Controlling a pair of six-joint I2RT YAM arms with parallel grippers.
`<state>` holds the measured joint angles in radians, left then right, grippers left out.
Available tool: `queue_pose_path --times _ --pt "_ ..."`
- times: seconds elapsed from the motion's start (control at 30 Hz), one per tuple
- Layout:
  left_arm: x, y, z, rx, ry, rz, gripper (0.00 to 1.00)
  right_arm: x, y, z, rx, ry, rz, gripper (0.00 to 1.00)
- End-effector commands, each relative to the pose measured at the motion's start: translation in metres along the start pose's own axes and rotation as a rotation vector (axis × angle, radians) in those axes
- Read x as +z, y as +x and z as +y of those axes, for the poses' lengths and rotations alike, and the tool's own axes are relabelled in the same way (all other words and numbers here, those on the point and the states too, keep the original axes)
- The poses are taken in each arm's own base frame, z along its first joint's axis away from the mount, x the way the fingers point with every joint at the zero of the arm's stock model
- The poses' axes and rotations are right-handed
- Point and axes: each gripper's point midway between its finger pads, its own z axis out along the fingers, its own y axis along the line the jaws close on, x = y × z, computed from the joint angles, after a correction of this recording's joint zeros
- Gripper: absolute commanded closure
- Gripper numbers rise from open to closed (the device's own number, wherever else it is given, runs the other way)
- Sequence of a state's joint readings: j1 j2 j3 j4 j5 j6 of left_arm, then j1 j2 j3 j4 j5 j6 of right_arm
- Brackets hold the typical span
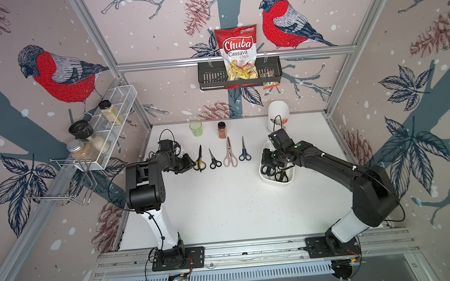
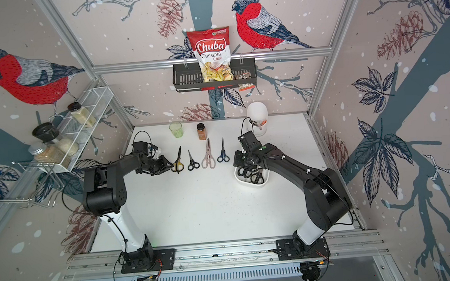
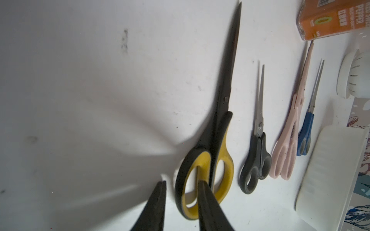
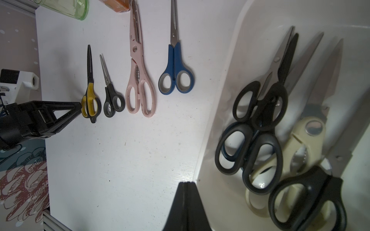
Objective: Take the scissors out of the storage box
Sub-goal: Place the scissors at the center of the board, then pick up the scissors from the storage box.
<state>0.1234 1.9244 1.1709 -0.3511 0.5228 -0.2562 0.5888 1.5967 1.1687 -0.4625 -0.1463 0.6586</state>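
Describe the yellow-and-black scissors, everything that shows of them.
The yellow-and-black scissors lie flat on the white table, blades closed and pointing at the back wall, beside the small black scissors but apart from them. The blades look dark, with a small pivot screw. The handles look plastic, black outside with yellow inner grips. The left gripper is at the handles, jaws parted astride one loop's outer rim, one fingertip over the loop's opening. Whether it touches is unclear.

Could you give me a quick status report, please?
Left pincer open, astride yellow-handled scissors loop on table. Right pincer shut, empty, above storage box. Several pairs left inside. Nothing blocking.
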Motion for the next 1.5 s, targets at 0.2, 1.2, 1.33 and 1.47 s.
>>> queue_pose_path --times 0.2,1.2,1.33,1.47 --pt "-0.032 -0.016 -0.006 -0.001 -0.077 -0.065 0.62 -0.008 0.001 -0.021 0.035 0.094 -0.012 0.93" --pt "-0.078 0.053 -0.16 0.099 0.169 -0.159 0.62 0.033 0.017 -0.089 0.067 0.19 0.088 0.68" --pt "-0.081 0.054 -0.161 0.097 0.169 -0.164 0.62 0.04 0.018 -0.091 0.065 0.196 0.092 0.68" --pt "-0.086 0.055 -0.162 0.098 0.169 -0.174 0.62 0.046 0.019 -0.098 0.061 0.218 0.095 0.7"
